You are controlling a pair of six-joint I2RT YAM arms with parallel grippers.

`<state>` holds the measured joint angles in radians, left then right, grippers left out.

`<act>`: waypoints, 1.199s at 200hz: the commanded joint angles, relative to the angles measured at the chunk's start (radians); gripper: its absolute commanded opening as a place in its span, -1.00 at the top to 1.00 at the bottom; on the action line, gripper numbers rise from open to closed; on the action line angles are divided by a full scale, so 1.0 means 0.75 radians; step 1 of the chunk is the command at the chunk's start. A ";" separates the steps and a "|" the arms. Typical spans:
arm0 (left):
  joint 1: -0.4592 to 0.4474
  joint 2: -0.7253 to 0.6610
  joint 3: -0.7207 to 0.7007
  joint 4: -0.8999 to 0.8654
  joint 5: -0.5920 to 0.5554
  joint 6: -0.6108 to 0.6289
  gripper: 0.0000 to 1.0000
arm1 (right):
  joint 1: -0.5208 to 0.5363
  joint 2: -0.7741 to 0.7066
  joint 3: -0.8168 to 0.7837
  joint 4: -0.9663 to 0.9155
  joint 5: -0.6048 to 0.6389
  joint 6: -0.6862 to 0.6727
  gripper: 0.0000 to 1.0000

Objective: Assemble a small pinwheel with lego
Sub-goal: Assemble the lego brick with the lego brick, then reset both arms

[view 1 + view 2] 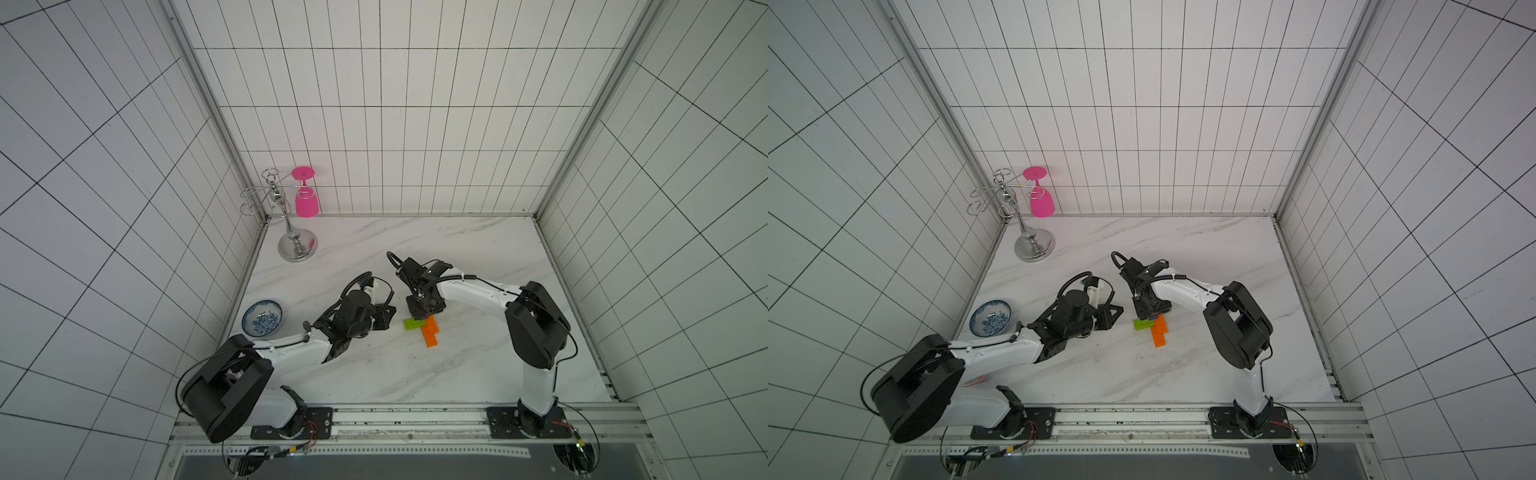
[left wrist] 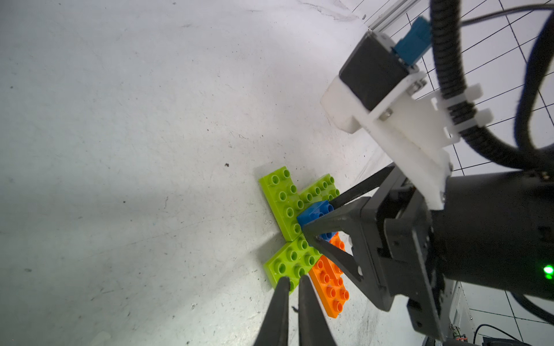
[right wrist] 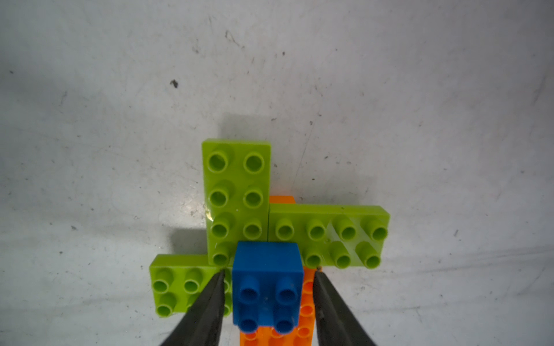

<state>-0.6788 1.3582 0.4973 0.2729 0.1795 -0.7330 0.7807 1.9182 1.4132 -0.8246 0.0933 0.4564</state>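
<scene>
Right wrist | right claw (image 3: 269,271) parted astride blue brick (image 3: 266,295), slim gaps each side | left claw (image 2: 294,280) closed, empty

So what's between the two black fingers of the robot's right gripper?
A small blue square brick, topping the lime-green and orange pinwheel; the right wrist view shows a gap either side.

Bright, even overhead light in both top views, and the white marble table (image 1: 478,257) glows with only faint, soft shadows. The wall tiles (image 1: 83,166) bow at the frame edges from wide-angle stretch. In the right wrist view the pinwheel (image 3: 236,191) is crisp and throws a soft shadow, while the dark fingers (image 3: 207,305) of the right gripper (image 3: 268,271) blur.
</scene>
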 commanded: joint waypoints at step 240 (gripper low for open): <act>0.635 -0.221 -0.429 0.817 -0.653 1.139 -0.95 | -0.862 -0.825 -1.450 2.110 0.337 -0.694 -0.97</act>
<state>-0.2615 1.1103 0.1612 0.6449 -0.4362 0.0452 0.1715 1.2259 0.3641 0.4828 0.4412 -0.0181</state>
